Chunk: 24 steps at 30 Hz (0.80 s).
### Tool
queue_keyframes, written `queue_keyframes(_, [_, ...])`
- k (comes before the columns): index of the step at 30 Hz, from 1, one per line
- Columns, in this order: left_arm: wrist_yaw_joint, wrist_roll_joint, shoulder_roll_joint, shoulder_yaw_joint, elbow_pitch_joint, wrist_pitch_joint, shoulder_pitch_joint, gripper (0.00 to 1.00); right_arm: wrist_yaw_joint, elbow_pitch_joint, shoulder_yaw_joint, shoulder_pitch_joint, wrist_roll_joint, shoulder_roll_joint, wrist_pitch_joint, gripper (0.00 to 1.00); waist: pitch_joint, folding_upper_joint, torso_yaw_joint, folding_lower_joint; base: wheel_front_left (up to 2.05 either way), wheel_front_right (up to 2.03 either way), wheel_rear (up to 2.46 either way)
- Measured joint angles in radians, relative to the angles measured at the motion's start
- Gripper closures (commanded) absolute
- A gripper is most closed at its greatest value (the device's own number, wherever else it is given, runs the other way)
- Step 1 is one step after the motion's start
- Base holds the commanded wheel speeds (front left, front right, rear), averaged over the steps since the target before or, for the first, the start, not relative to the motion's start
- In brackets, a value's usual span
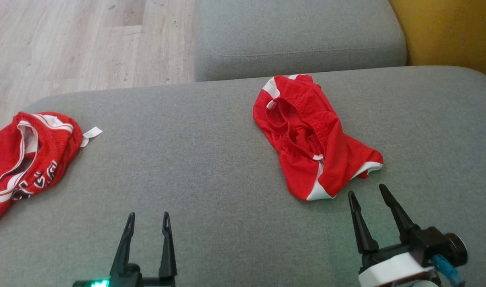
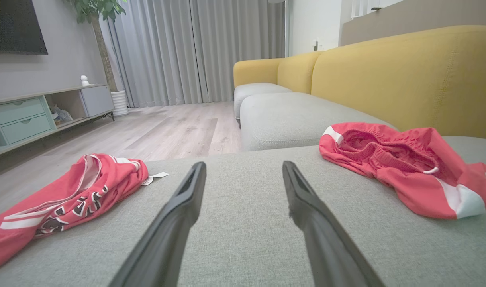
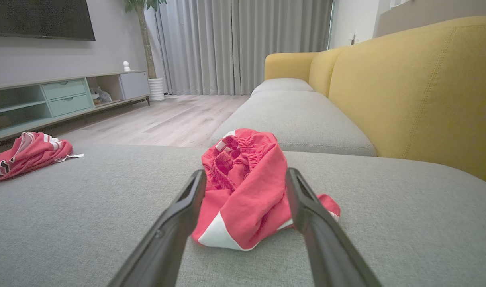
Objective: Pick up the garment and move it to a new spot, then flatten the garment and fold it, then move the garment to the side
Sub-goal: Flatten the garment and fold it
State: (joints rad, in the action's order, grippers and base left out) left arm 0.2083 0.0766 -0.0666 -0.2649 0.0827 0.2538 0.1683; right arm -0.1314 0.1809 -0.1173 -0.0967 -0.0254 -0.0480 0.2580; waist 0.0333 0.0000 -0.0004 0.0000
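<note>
**PRE-GRASP CHECK: RED SHORTS ON SEAT**

Locate the red shorts [image 1: 312,137] crumpled on the grey seat [image 1: 211,171], right of centre, with the open waistband on the far side and the white-trimmed hem nearest the robot. Confirm the right gripper [image 1: 367,190]: fingers spread wide, holding nothing, tips just short of that hem and lined up on it in the right wrist view. Confirm the left gripper [image 1: 148,215]: likewise spread and empty, over bare seat, well apart from both garments. Treat as the opening of the first step, with nothing lifted yet.

Hazards, judged from this layout:

- Pinching seat cover together with the hem. Cause: lowering too far into a soft cushion under thin cloth.
- Catching a single layer, with the bundle unrolling and trailing on the lift. Cause: loose overlapping folds and the open waistband.
- Pushing the shorts away instead of closing on them. Cause: a flat, sliding approach along the seat.
- Taking the wrong target. Keep clear of the red jersey [image 1: 28,159] at the left edge of the seat, beside the wooden floor [image 1: 67,40]; probably easy to nudge off.
</note>
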Motion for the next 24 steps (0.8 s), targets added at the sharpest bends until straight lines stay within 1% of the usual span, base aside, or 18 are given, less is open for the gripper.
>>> queue_keyframes(7, [-0.015, -0.009, 0.003, 0.005, 0.027, 0.000, 0.000, 0.00, 0.000, 0.000, -0.002, 0.001, 0.000, 0.000, 0.000, 0.00, -0.018, 0.0000, -0.036, 0.0000, 0.00, 0.00, 0.00])
queue_keyframes(13, [-0.034, -0.041, 0.004, -0.019, 0.081, 0.000, -0.031, 0.00, 0.000, -0.025, -0.012, 0.008, 0.000, 0.000, 0.000, 0.00, -0.056, 0.0000, -0.098, 0.0000, 0.00, 0.00, 0.00])
queue_keyframes(17, [-0.059, -0.088, 0.004, -0.062, 0.158, 0.000, -0.148, 0.00, 0.000, -0.053, -0.022, 0.057, 0.000, 0.000, 0.000, 0.00, -0.111, 0.0000, -0.145, 0.0001, 0.00, 0.00, 0.00])
queue_keyframes(21, [-0.071, -0.136, -0.002, -0.095, 0.260, 0.000, -0.314, 0.00, 0.000, -0.080, -0.028, 0.126, -0.010, 0.000, 0.000, 0.00, -0.176, 0.0000, -0.196, 0.0003, 0.00, 0.00, 0.00])
queue_keyframes(24, [-0.092, -0.184, -0.007, -0.128, 0.358, 0.000, -0.448, 0.00, 0.000, -0.086, -0.028, 0.151, -0.021, 0.000, 0.000, 0.00, -0.228, 0.0000, -0.237, 0.0004, 0.00, 0.00, 0.00])
